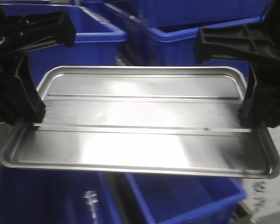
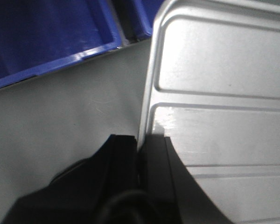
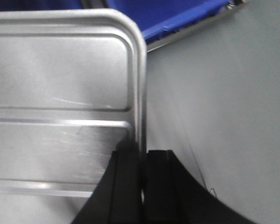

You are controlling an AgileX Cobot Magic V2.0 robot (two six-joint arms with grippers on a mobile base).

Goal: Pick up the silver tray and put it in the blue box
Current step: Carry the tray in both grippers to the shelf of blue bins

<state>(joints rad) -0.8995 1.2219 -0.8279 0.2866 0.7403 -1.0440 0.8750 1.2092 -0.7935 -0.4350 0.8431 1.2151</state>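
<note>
The silver tray [image 1: 140,123] is held up in the air, level, in the middle of the front view. My left gripper [image 1: 30,114] is shut on the tray's left rim, and my right gripper [image 1: 249,116] is shut on its right rim. In the left wrist view the black fingers [image 2: 126,154] pinch the rim of the tray [image 2: 224,84]. In the right wrist view the fingers [image 3: 128,172] pinch the rim of the tray [image 3: 60,70]. A blue box [image 1: 186,196] lies open below the tray's right half.
Several more blue crates stand behind the tray [image 1: 191,42] and below its left half [image 1: 51,196]. Grey floor [image 2: 60,116] shows under both wrists, with blue crate rims at the top of each wrist view [image 3: 177,21].
</note>
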